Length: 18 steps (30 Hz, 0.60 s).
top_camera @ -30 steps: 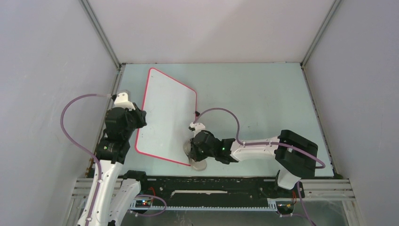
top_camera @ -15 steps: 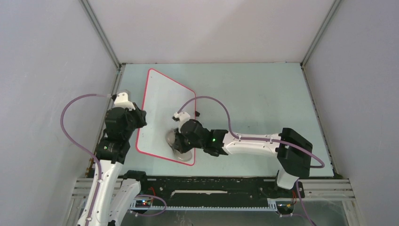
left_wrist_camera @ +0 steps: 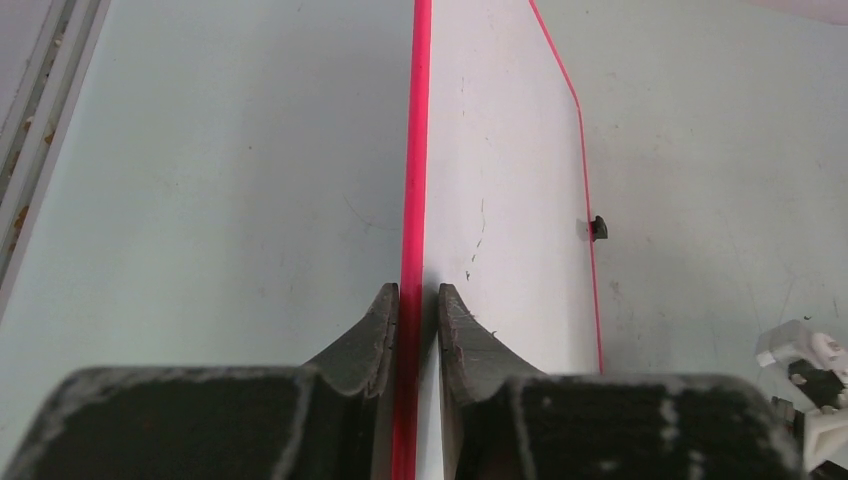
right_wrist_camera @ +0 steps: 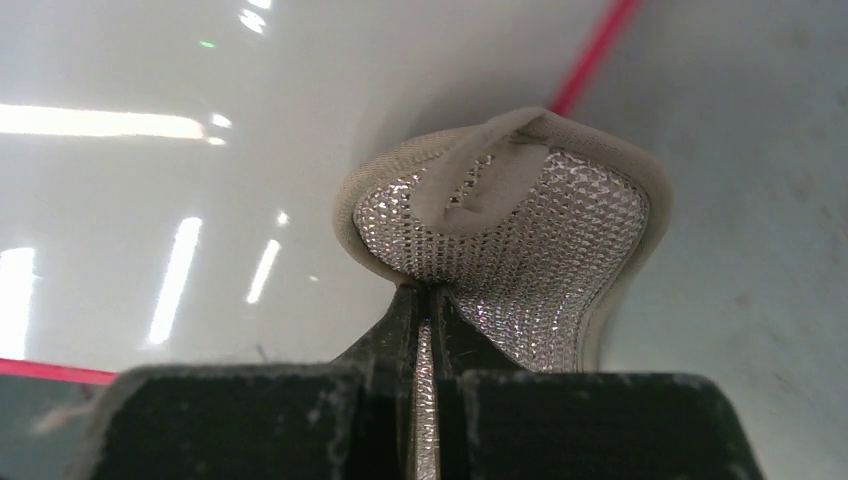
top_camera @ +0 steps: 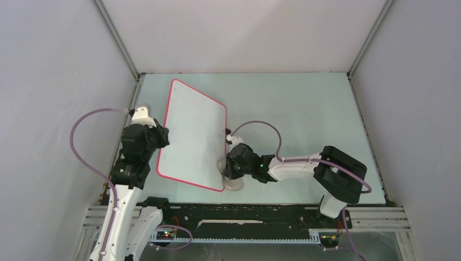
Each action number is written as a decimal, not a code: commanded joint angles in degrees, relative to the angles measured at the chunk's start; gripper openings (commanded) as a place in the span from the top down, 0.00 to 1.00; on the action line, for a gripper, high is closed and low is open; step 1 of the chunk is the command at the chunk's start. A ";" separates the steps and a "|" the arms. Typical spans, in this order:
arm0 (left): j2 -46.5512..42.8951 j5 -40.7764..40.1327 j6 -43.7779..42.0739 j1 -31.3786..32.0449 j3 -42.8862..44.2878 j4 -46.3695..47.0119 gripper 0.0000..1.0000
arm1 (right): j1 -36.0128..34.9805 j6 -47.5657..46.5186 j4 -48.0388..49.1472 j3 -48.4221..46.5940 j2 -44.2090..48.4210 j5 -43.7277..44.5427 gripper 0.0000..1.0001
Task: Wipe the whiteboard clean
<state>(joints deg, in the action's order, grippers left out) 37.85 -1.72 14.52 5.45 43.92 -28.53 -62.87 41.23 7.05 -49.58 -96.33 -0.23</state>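
We found the whiteboard lying flat on the left part of the worktop, turned askew, with its near right corner close to the right arm. Our left hand was closed narrowly on the board's red rim at its left edge, steadying it. Our right hand was pinched tight on the grey cloth pad, which sat across the rim at that near right corner, part on the board and part on the worktop.

From above, the board looked plain white, with no writing we could make out. The left wrist view showed only a few faint dark specks near the held edge. We judged the wiping almost done. What was left, at most, was a pass over those specks, then letting go of the board and the pad.
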 commanded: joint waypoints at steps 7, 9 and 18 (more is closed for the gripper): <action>0.61 2.44 0.01 0.73 -1.03 -2.98 1.00 | -2.78 -0.75 -3.62 -2.25 -0.61 2.62 1.00; 0.61 2.29 0.02 0.73 -1.07 -2.93 1.00 | -4.19 -2.45 -5.06 -7.57 -1.32 2.49 1.00; 0.57 1.96 -0.02 0.72 -1.03 -3.10 1.00 | -9.26 -6.89 -6.75 -18.00 -0.22 -0.25 1.00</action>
<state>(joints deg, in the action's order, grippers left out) 37.82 -1.54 14.52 5.45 43.92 -28.18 -70.30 36.38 -3.14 -65.08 -97.78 2.02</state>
